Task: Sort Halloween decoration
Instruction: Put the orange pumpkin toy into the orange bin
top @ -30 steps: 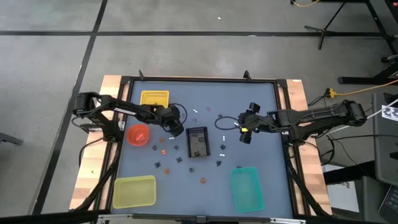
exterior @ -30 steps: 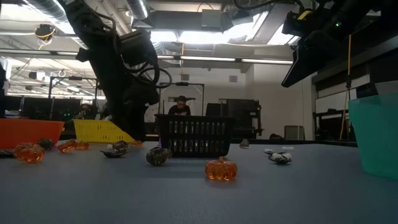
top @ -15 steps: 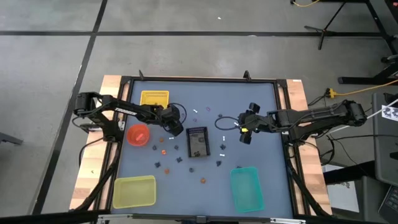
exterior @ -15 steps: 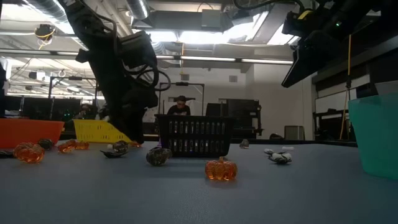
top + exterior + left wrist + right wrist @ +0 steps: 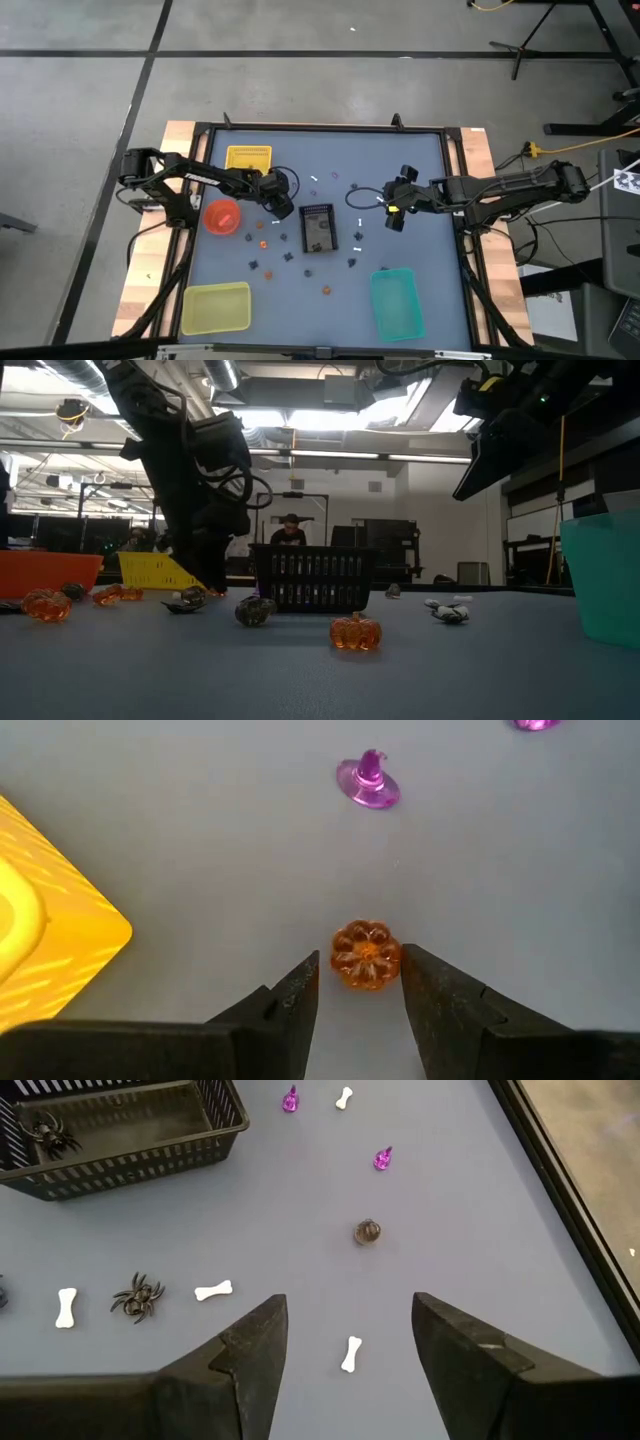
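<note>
Left wrist view puts a small orange pumpkin (image 5: 366,955) on the blue-grey worktop (image 5: 200,840) between the parted, unclenched fingers of the left end effector (image 5: 360,982), not yet gripped; over the last second it has shifted only slightly sideways, so the pick looks poised but unstarted. The pumpkin is round, stem up, with no long axis to align to. From above it sits at about 9 o'clock of the black basket (image 5: 318,228), and the right end effector (image 5: 393,209) hangs released and empty at the basket's 3 o'clock.
</note>
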`<state>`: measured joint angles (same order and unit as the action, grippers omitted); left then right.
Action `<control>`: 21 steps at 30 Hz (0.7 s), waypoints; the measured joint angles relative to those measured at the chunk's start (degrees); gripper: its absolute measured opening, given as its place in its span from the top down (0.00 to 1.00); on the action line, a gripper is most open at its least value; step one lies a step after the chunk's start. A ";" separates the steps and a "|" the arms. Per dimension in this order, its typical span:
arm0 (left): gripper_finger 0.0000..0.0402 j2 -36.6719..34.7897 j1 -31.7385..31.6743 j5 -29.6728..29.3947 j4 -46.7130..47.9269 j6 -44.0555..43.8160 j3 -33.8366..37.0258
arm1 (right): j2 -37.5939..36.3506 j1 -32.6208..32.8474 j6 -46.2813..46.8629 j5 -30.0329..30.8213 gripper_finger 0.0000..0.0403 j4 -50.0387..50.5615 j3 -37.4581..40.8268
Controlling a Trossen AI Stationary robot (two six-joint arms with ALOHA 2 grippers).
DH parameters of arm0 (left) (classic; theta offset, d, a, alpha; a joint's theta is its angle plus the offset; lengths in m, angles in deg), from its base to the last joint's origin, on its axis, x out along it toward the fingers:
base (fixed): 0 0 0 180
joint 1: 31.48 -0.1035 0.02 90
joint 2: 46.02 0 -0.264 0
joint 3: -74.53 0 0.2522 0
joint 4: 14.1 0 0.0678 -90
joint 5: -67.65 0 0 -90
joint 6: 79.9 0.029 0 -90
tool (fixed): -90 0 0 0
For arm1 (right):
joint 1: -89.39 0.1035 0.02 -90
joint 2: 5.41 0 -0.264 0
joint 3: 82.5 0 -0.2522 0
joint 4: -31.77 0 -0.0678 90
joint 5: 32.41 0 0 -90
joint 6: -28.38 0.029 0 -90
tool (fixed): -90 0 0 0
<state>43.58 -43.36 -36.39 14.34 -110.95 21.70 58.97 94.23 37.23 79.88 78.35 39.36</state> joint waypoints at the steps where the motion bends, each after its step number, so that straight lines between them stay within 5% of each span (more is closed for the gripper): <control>1: 0.68 0.02 0.00 0.00 -0.01 0.00 0.00 | 0.00 0.02 0.02 0.00 0.47 0.00 0.00; 21: 0.82 0.07 0.00 -0.39 -0.11 0.00 -0.04 | 0.00 0.00 0.00 -0.01 0.47 0.00 0.00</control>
<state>43.65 -43.36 -36.78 14.23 -110.95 21.65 58.97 94.23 37.22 79.87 78.35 39.36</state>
